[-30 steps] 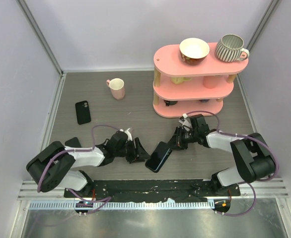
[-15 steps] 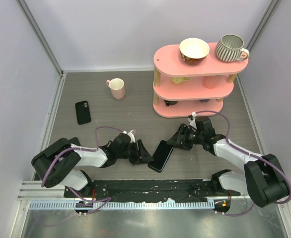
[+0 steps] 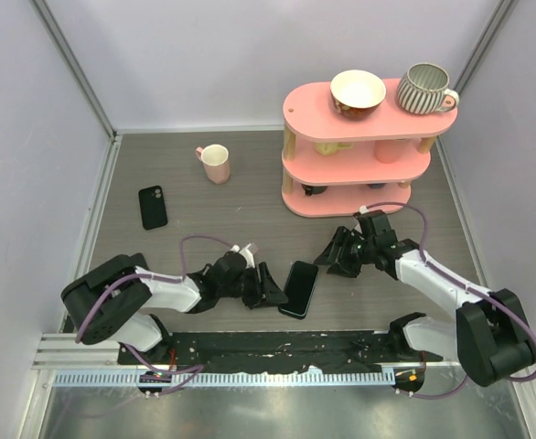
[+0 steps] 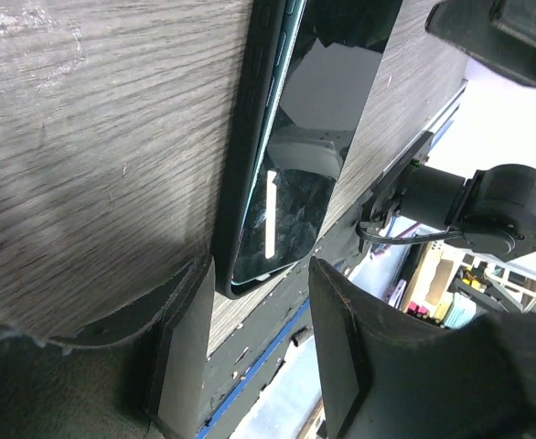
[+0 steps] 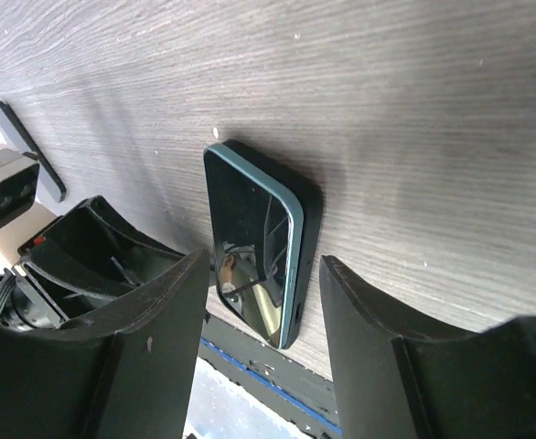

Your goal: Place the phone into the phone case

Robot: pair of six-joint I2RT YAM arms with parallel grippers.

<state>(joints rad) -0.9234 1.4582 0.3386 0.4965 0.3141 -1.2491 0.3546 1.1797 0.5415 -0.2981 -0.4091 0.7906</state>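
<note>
**Phone set in its case on the bench, not yet fully seated**

The phone [image 3: 299, 288] is seen lying flat, screen up, near the front edge of the bench [image 3: 250, 201], between the left gripper [image 3: 266, 289] and the right gripper [image 3: 335, 257]. The phone case [image 3: 153, 207] is found under and around it, with its black rim showing along the phone's side. A pink mug [image 3: 215, 163] and a pink shelf [image 3: 355, 174] are left further back.

In the left wrist view, the left jaws are held moderately wide on either side of the near end of the phone [image 4: 295, 155], one finger just beside a corner. No grip is shown. The right jaws are likewise spread and hold nothing, with the phone [image 5: 259, 242] seen on the bench beyond them.

The phone is judged to be a stiff, fairly dense slab with slippery glass. It is so thin that little edge is offered while it lies flat. It is best taken across its two long edges near the middle, after one end is tipped up, and the screen is best spared. The case is judged light and likely to slide when pressed, so it may need to be steadied.

Against the frame a second earlier, the phone is no longer held slantwise at its far end by the right jaws. These have been opened and drawn back toward the shelf. The phone has been laid straighter, and the left gripper has been brought up close to it.
</note>
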